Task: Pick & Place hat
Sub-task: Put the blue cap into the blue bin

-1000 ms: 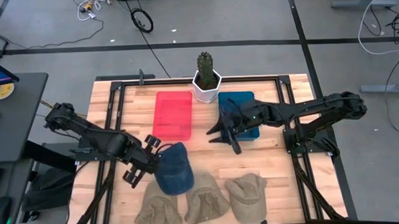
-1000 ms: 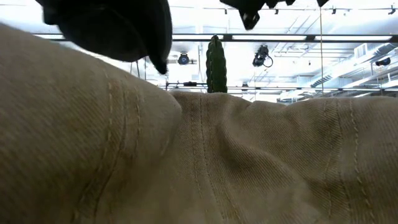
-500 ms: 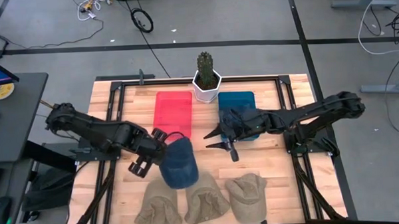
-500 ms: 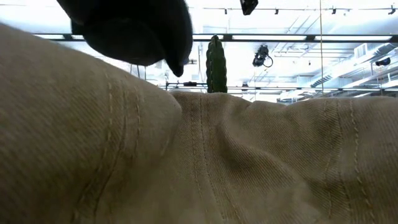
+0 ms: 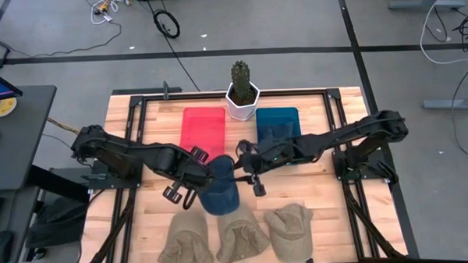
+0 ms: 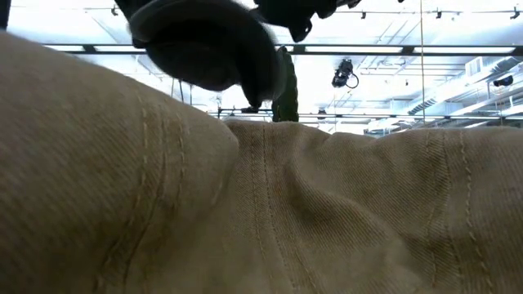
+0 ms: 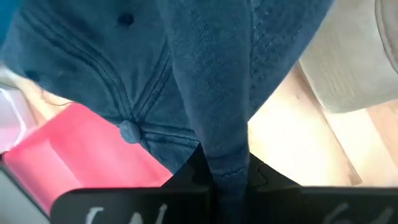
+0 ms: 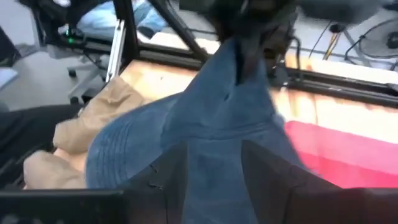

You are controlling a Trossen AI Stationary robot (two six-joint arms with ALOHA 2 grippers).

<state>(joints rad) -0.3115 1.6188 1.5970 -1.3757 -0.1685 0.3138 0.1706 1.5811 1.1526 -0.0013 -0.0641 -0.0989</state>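
The blue denim hat [image 5: 220, 188] hangs in the air over the table's middle, above the row of tan hats. My left gripper [image 5: 198, 170] is shut on it from the table's left. In the left wrist view the hat's crown button [image 7: 129, 129] faces the camera. My right gripper [image 5: 249, 171] has come in from the right and is open. In the right wrist view its fingers [image 8: 168, 177] stand on either side of the hat's cloth [image 8: 211, 143]. In the low view the hat [image 6: 204, 49] shows as a dark shape above the tan cloth. My left gripper pinches a fold of the hat's cloth [image 7: 227, 163] between its two fingers, coming from the table's left. The hat is lifted clear and hangs past the fingers. My right gripper has the cloth between its open fingers; whether they touch it I cannot tell.
Three tan hats [image 5: 237, 234] lie along the near edge and fill the low view [image 6: 261, 204]. A red tray [image 5: 204, 134] and a blue tray [image 5: 278, 120] lie at the far side. A potted cactus [image 5: 242, 90] stands between them at the far edge.
My left gripper has carried the hat toward the table's right and turned, so the hat now hangs narrower. My right gripper has moved left and toward the near edge, from over the blue tray up to the hat.
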